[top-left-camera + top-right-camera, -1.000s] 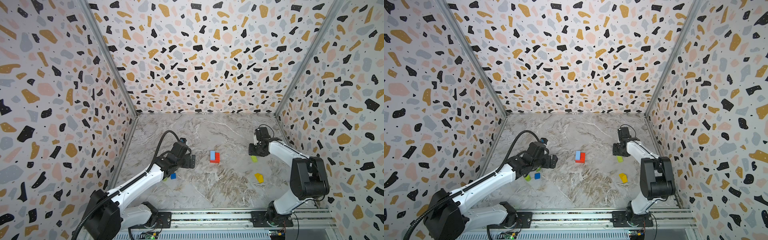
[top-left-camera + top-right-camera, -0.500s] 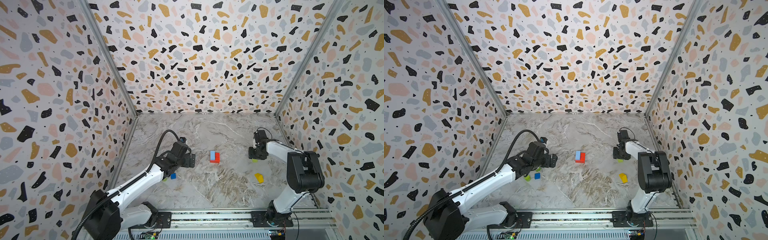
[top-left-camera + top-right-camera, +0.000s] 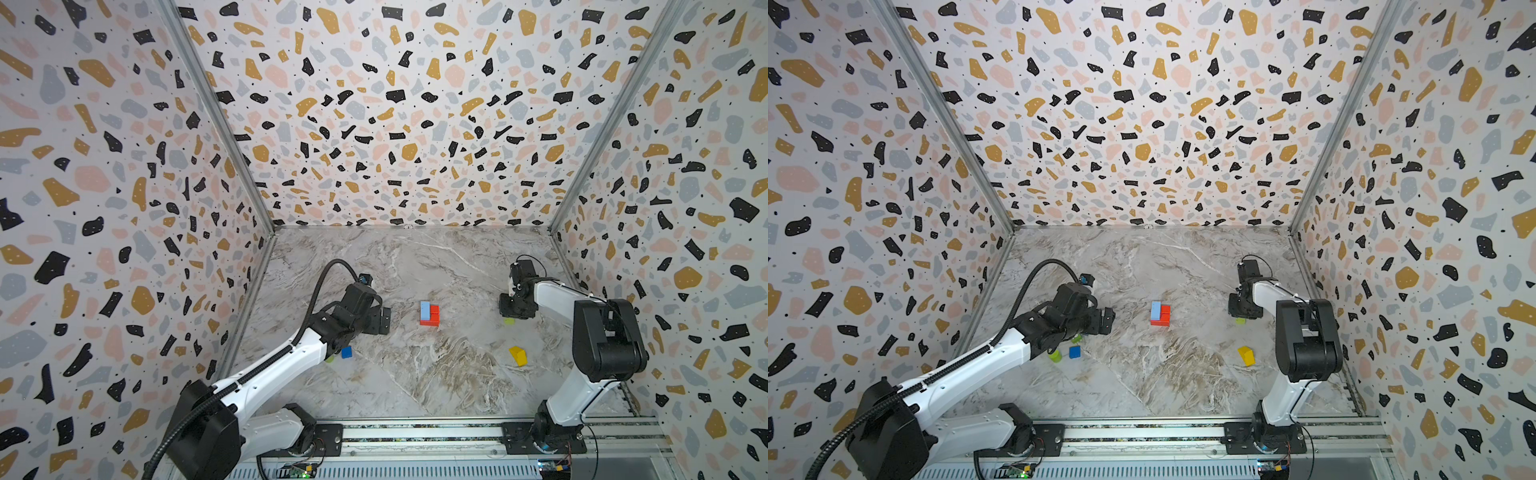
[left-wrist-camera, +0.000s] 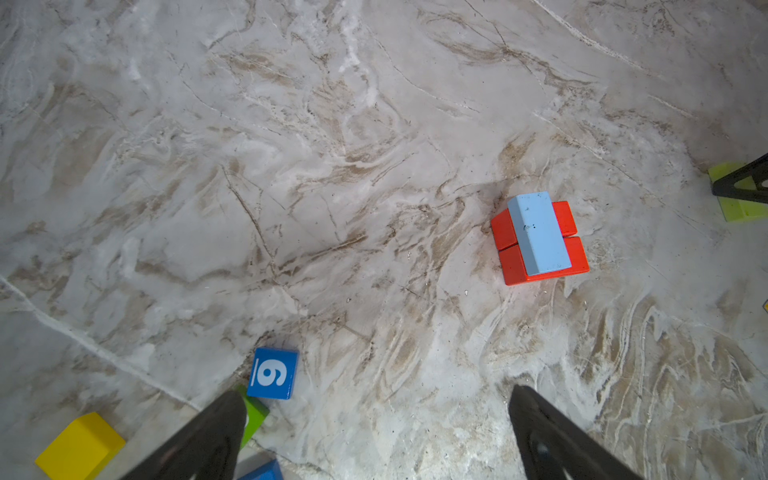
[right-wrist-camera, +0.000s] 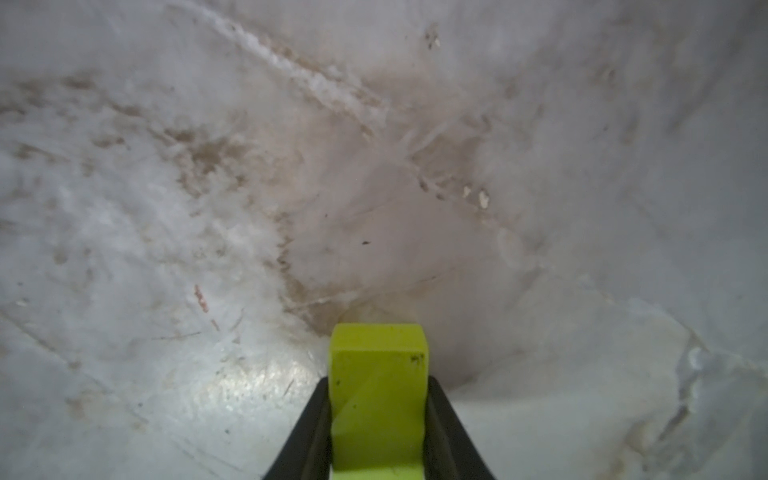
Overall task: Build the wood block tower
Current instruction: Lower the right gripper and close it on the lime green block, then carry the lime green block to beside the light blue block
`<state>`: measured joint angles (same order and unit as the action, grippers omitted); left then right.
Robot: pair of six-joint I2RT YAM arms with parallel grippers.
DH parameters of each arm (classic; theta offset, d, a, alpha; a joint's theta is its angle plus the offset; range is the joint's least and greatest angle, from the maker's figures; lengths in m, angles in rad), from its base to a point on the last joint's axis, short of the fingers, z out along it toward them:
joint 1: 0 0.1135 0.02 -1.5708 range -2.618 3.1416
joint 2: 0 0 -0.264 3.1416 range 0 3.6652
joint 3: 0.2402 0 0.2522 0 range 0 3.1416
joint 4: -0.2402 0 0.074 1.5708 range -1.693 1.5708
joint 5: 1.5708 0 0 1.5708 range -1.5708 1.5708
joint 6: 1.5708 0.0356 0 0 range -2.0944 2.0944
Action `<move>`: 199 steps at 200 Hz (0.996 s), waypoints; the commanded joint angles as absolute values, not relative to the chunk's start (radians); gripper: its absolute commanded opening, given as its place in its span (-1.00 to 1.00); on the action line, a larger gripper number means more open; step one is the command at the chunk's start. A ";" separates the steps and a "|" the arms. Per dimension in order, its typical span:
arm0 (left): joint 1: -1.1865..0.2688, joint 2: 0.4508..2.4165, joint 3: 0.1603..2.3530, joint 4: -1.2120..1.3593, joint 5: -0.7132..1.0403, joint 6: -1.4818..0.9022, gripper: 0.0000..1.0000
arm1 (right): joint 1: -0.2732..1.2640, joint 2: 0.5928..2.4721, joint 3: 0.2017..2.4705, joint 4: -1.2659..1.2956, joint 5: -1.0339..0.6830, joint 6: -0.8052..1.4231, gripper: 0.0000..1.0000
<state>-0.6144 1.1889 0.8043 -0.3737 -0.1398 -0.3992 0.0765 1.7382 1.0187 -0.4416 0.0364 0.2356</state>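
The left gripper (image 4: 376, 395) gapes wide and empty. A blue wooden cube (image 4: 272, 373) bearing a white underlined 6 sits just beside one finger. Ahead of this gripper, a pale blue wooden bar (image 4: 539, 232) lies on two red wooden slabs (image 4: 513, 268). The right gripper (image 5: 378, 395) pinches a lime wooden block (image 5: 378, 361).

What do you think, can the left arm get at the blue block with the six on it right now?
Probably yes. The left hand is open and empty, and the blue block lies close by it with its top bare; only a green block crowds one corner.
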 commanded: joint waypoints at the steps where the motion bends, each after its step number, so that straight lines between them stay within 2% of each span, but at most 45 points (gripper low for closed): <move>1: -0.612 1.163 0.795 -0.350 -0.152 -0.382 1.00 | 0.074 1.717 1.037 -0.478 0.024 0.263 -0.39; 61: -0.612 1.128 0.791 -0.349 -0.152 -0.387 1.00 | 0.116 1.657 1.033 -0.499 -0.061 0.307 -0.46; 199: -0.611 1.082 0.781 -0.346 -0.168 -0.396 1.00 | 0.458 1.694 1.217 -0.516 -0.092 0.589 -0.50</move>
<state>-0.6144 1.0981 0.7944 -0.3733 -0.1581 -0.4004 0.4183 1.6871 1.1648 -0.5056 -0.0872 0.5285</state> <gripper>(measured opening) 0.999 0.337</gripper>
